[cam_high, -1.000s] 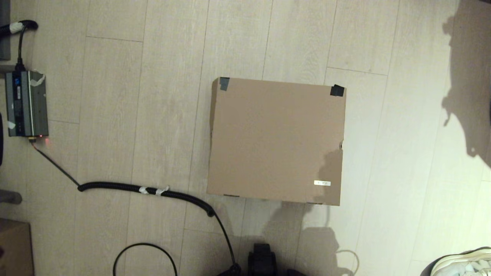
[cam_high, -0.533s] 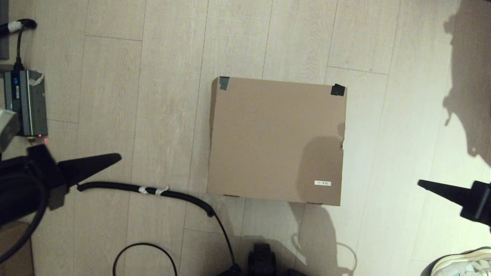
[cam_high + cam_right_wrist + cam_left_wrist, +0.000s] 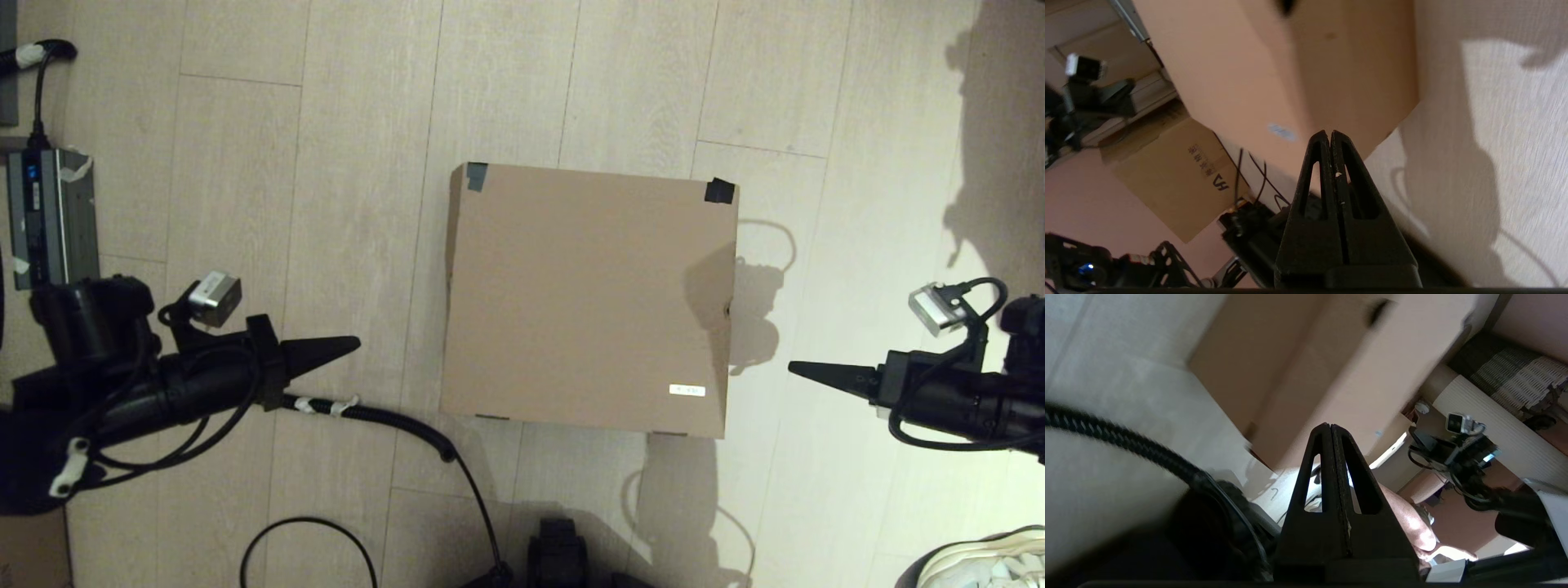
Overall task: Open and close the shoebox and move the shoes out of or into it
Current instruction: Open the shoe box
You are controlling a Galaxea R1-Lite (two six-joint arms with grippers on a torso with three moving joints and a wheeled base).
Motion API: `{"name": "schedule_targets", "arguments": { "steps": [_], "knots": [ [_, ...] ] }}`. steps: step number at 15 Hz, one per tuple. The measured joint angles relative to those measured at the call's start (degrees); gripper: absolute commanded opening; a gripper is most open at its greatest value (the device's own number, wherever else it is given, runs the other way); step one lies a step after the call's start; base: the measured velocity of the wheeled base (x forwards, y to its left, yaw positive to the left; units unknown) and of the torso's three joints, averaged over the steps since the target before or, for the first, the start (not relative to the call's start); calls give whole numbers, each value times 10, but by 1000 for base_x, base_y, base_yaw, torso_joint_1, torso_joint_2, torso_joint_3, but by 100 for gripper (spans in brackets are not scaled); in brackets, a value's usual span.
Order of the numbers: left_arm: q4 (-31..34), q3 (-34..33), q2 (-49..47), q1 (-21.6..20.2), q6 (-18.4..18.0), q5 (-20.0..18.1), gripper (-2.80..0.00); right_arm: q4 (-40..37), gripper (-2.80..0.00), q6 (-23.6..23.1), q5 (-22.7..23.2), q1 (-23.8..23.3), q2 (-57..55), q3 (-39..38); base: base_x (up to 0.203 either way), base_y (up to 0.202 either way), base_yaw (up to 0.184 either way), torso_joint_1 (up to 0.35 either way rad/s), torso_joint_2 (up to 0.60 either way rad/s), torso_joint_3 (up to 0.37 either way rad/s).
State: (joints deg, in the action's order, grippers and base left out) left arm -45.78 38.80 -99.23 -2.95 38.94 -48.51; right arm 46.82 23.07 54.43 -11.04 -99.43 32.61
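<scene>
The left gripper (image 3: 353,344) sits at the left of the head view, fingers pressed together and empty, its tip pointing toward the shoebox (image 3: 586,298) but apart from it. The right gripper (image 3: 793,369), also pinched closed and empty, points in from the right edge. The shoebox lies centre frame with its lid down on the wooden floor (image 3: 343,147). A white sneaker (image 3: 992,562) peeks in at the lower right corner.

Head view: high, straight down on floor, shoebox (image 3: 588,298) centred. Each wrist view: low, close behind own closed fingers, aimed inward at opposite box sides. All three share box.
</scene>
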Motion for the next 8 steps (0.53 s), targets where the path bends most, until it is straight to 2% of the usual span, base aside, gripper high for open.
{"name": "schedule_targets", "arguments": {
  "steps": [3, 8],
  "knots": [
    [-71, 23, -75, 5, 0, -19, -280, 90, -280, 4, 9, -3, -83, 2, 0, 0, 0, 0, 0, 0],
    [-78, 91, -138, 43, 4, -14, -280, 148, -280, 4, -7, 15, -160, 4, 0, 0, 0, 0, 0, 0]
  ]
}}
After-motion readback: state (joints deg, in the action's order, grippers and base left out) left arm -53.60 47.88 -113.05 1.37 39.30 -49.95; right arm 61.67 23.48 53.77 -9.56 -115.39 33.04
